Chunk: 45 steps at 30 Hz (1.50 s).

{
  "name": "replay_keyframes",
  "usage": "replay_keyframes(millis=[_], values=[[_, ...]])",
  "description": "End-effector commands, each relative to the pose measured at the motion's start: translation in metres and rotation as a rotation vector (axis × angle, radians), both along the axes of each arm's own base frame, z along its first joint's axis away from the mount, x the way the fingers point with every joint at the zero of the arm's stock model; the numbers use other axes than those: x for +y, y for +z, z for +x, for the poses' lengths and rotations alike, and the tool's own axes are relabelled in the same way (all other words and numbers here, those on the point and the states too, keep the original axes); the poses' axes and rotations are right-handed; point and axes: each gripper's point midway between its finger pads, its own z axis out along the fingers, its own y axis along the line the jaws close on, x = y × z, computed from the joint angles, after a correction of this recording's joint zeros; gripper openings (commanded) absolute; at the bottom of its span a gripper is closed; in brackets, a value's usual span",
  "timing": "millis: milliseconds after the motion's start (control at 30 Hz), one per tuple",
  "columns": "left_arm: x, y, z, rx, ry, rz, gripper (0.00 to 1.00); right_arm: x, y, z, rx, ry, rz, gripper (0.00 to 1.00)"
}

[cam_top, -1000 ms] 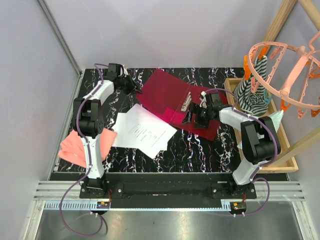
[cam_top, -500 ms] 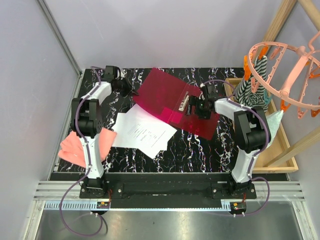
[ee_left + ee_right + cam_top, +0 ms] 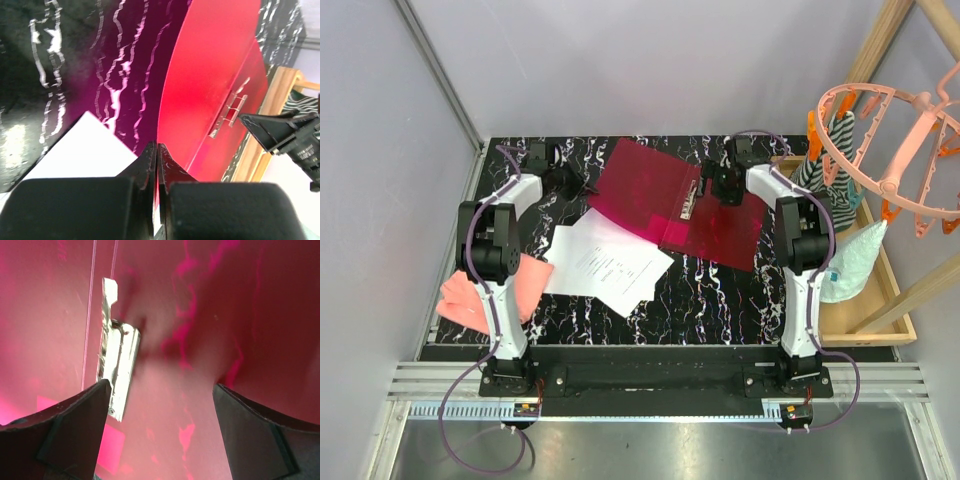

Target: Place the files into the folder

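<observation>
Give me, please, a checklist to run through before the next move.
1. Folder lying open: ok.
2. Left gripper holding the cover: ok, shut on its edge.
3. Right gripper open and empty: ok, over the folder's right half.
4. Files inside the folder: not ok, they lie on the table beside it.
5. Clip raised to take sheets: cannot tell.

you see white links (image 3: 503,300), black joints (image 3: 485,235) and purple cables (image 3: 448,405) on both arms (image 3: 800,300); the left gripper (image 3: 156,147) and right gripper (image 3: 161,385) are black.
</observation>
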Motion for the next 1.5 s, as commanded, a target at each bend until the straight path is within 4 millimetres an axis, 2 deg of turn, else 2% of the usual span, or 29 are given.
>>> replay_keyframes(millis=[0, 67, 100, 133, 167, 200, 233, 267, 300, 333, 367, 433, 467, 500, 533, 567, 600, 633, 667, 700, 767, 833, 933, 967, 1033, 1067, 1233, 1333, 1467], values=[[-0.004, 0.032, 0.022, -0.107, 0.008, -0.006, 0.0, 0.002, 0.029, 0.009, 0.018, 0.021, -0.041, 0.91], [0.011, 0.031, 0.019, -0.09, 0.032, 0.065, 0.13, 0.014, 0.062, 0.006, -0.034, 0.031, -0.046, 0.92], [0.016, 0.042, 0.017, -0.108, 0.039, 0.089, 0.21, 0.016, 0.07, -0.001, -0.03, 0.028, -0.06, 0.92], [0.025, 0.042, 0.013, -0.101, 0.05, 0.133, 0.39, 0.017, 0.094, -0.006, -0.065, 0.007, -0.073, 0.92], [0.03, 0.05, 0.012, -0.11, 0.058, 0.154, 0.43, 0.024, 0.094, -0.018, -0.051, 0.012, -0.082, 0.93], [0.034, 0.066, 0.008, -0.138, 0.056, 0.179, 0.47, 0.026, 0.114, -0.028, -0.067, -0.009, -0.067, 0.93], [0.038, 0.075, 0.002, -0.128, 0.063, 0.206, 0.52, 0.03, 0.118, -0.038, -0.062, -0.009, -0.06, 0.93], [0.041, 0.083, -0.002, -0.131, 0.067, 0.225, 0.67, 0.039, 0.105, -0.059, -0.019, 0.016, -0.059, 0.95], [0.046, 0.103, -0.009, -0.167, 0.075, 0.249, 0.73, 0.045, 0.105, -0.07, -0.009, 0.013, -0.044, 0.96], [0.054, 0.105, -0.017, -0.155, 0.096, 0.29, 0.75, 0.05, 0.117, -0.083, -0.027, 0.023, -0.028, 0.96], [0.058, 0.127, -0.026, -0.203, 0.111, 0.305, 0.76, 0.06, 0.099, -0.106, 0.012, 0.056, -0.037, 0.97], [0.066, 0.126, -0.044, -0.205, 0.114, 0.349, 0.77, 0.074, 0.108, -0.133, 0.008, 0.072, 0.015, 0.97], [0.066, 0.129, -0.053, -0.213, 0.108, 0.354, 0.76, 0.076, 0.089, -0.156, 0.066, 0.079, 0.022, 0.98], [0.066, 0.144, -0.066, -0.255, 0.101, 0.357, 0.76, 0.092, 0.101, -0.17, 0.043, 0.088, 0.088, 0.98], [0.058, 0.128, -0.081, -0.231, 0.06, 0.346, 0.75, 0.103, 0.103, -0.186, 0.061, 0.117, 0.145, 0.98], [0.041, 0.136, -0.097, -0.268, 0.007, 0.334, 0.74, 0.109, 0.086, -0.203, 0.084, 0.126, 0.172, 0.97], [0.026, 0.13, -0.109, -0.277, -0.06, 0.329, 0.73, 0.127, 0.096, -0.225, 0.09, 0.147, 0.234, 0.97], [0.013, 0.109, -0.126, -0.242, -0.118, 0.33, 0.72, 0.135, 0.094, -0.235, 0.098, 0.148, 0.266, 0.97], [-0.017, 0.101, -0.146, -0.244, -0.209, 0.327, 0.71, 0.142, 0.081, -0.249, 0.114, 0.151, 0.294, 0.97], [-0.03, 0.094, -0.156, -0.248, -0.254, 0.333, 0.68, 0.152, 0.085, -0.258, 0.139, 0.102, 0.36, 0.96], [-0.051, 0.057, -0.187, -0.191, -0.341, 0.382, 0.64, 0.174, 0.076, -0.282, 0.132, 0.102, 0.432, 0.91], [-0.052, 0.031, -0.203, -0.141, -0.355, 0.416, 0.6, 0.19, 0.075, -0.299, 0.128, 0.03, 0.485, 0.85], [-0.059, 0.013, -0.22, -0.123, -0.406, 0.434, 0.6, 0.2, 0.064, -0.308, 0.111, -0.051, 0.514, 0.81], [-0.059, 0.005, -0.222, -0.105, -0.422, 0.445, 0.6, 0.207, 0.06, -0.318, 0.105, -0.043, 0.509, 0.81], [-0.051, -0.007, -0.224, -0.08, -0.421, 0.494, 0.6, 0.209, 0.047, -0.318, 0.098, -0.1, 0.484, 0.78], [-0.048, -0.015, -0.224, -0.061, -0.416, 0.515, 0.6, 0.214, 0.044, -0.322, 0.102, -0.098, 0.486, 0.72], [-0.042, -0.044, -0.236, 0.057, -0.341, 0.5, 0.53, 0.216, 0.019, -0.313, 0.102, -0.169, 0.411, 0.5], [-0.044, -0.057, -0.243, 0.085, -0.296, 0.455, 0.5, 0.222, 0.019, -0.309, 0.091, -0.169, 0.377, 0.49], [-0.041, -0.067, -0.249, 0.114, -0.265, 0.446, 0.49, 0.215, 0.013, -0.306, 0.084, -0.209, 0.311, 0.51]])
